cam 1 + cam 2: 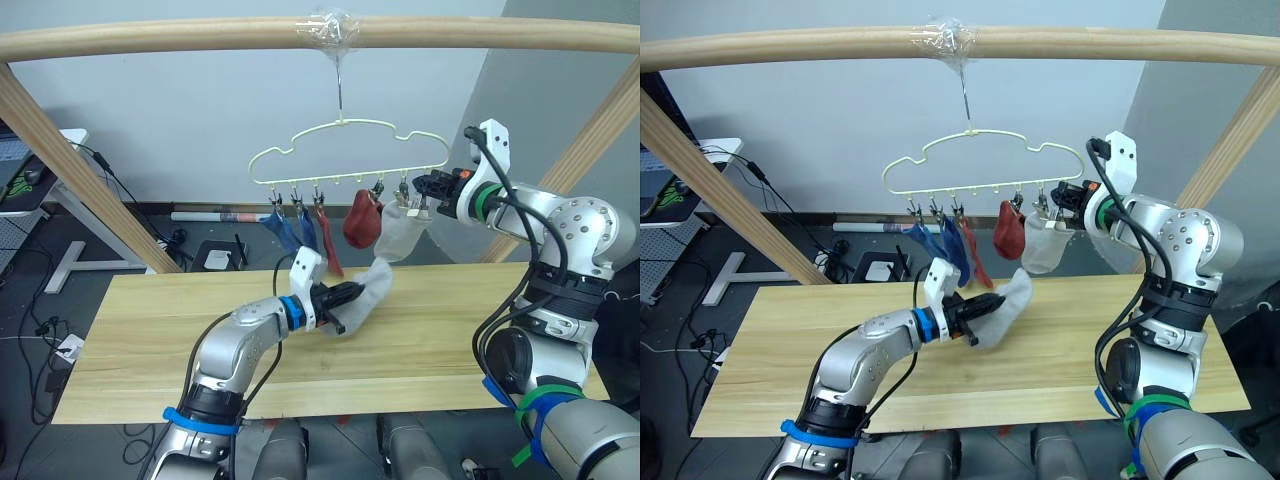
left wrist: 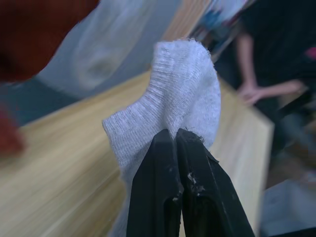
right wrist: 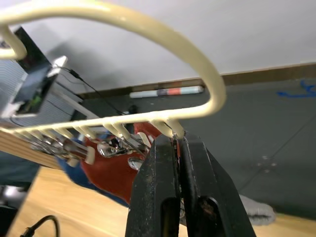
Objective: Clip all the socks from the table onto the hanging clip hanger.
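Above the table (image 1: 150,340), the left end effector (image 1: 345,295) pinches a soft, limp grey sock (image 1: 368,292) by its cuff, while the right end effector (image 1: 420,186) is closed on the clip hanger (image 1: 350,150).

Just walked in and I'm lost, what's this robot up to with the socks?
It is pegging socks onto the clip hanger that hangs from a wooden pole. Its left hand pinches a light grey sock lifted just above the table. Its right hand is shut on the hanger's clip at the right end. Two blue socks, two rust red socks and one grey sock already hang there.
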`<state>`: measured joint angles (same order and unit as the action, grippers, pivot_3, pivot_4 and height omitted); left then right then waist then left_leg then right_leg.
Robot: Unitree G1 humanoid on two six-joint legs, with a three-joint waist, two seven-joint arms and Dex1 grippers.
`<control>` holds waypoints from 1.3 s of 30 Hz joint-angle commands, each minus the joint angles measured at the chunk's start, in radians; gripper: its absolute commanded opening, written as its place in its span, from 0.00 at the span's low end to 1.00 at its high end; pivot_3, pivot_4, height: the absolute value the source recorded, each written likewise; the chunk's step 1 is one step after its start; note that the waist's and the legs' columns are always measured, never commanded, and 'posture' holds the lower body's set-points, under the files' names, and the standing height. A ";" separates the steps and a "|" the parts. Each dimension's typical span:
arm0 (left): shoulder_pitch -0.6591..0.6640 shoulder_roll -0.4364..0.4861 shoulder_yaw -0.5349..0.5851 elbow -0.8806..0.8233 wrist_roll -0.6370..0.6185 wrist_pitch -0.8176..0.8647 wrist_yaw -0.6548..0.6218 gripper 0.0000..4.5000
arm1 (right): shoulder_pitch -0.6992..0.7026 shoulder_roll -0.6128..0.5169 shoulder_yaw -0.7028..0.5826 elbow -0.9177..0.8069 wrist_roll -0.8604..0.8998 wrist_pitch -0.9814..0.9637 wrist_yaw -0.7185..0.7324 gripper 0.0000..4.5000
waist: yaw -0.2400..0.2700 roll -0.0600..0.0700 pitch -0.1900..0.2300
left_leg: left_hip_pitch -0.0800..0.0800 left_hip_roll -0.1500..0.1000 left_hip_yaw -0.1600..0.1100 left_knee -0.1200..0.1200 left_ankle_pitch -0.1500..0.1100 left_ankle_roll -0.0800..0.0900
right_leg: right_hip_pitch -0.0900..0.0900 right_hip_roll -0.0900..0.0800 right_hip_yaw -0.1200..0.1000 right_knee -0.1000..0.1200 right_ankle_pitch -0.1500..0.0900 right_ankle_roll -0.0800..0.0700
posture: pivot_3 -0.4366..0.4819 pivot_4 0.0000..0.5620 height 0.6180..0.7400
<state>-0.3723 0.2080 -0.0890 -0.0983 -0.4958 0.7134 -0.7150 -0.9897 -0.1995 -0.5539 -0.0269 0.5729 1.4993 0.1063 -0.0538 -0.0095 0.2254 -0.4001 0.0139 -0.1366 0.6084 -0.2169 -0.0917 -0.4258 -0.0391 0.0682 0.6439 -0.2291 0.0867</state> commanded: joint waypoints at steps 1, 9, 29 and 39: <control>-0.030 -0.011 0.028 -0.053 -0.072 0.036 -0.008 0.00 | -0.049 0.019 -0.112 -0.007 0.020 0.096 -0.017 0.00 | -0.002 0.000 0.000 | 0.000 0.000 0.000 0.000 0.000 0.000 | 0.000 0.000 0.000 0.000 0.000 0.000 | 0.46 0.39 1.00; -0.132 -0.051 0.028 0.044 -0.084 0.021 0.002 0.00 | -0.121 0.075 -0.283 0.044 0.110 0.115 -0.178 0.00 | -0.004 0.000 0.000 | 0.000 0.000 0.000 0.000 0.000 0.000 | 0.000 0.000 0.000 0.000 0.000 0.000 | 0.43 0.39 1.00; -0.252 -0.118 0.049 0.195 -0.055 -0.091 0.032 0.00 | -0.035 0.061 -0.190 -0.012 0.348 0.115 -0.359 0.00 | -0.010 0.002 0.001 | 0.000 0.000 0.000 0.000 0.000 0.001 | 0.000 0.000 0.000 -0.001 0.000 -0.001 | 0.43 0.37 1.00; -0.259 -0.126 0.049 0.181 -0.061 -0.087 0.028 0.00 | -0.039 0.060 -0.211 0.003 0.412 0.115 -0.383 0.17 | -0.011 0.002 0.001 | -0.001 0.000 0.000 0.000 0.000 0.001 | 0.000 0.000 0.000 -0.001 0.000 0.000 | 0.43 0.37 1.00</control>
<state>-0.6156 0.0849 -0.0499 0.1255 -0.5465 0.6419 -0.6825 -1.0060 -0.1356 -0.7381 -0.0066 0.9467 1.6067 -0.2709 -0.0646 -0.0072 0.2269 -0.4007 0.0137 -0.1362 0.6083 -0.2173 -0.0909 -0.4259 -0.0390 0.0684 0.6433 -0.2295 0.0863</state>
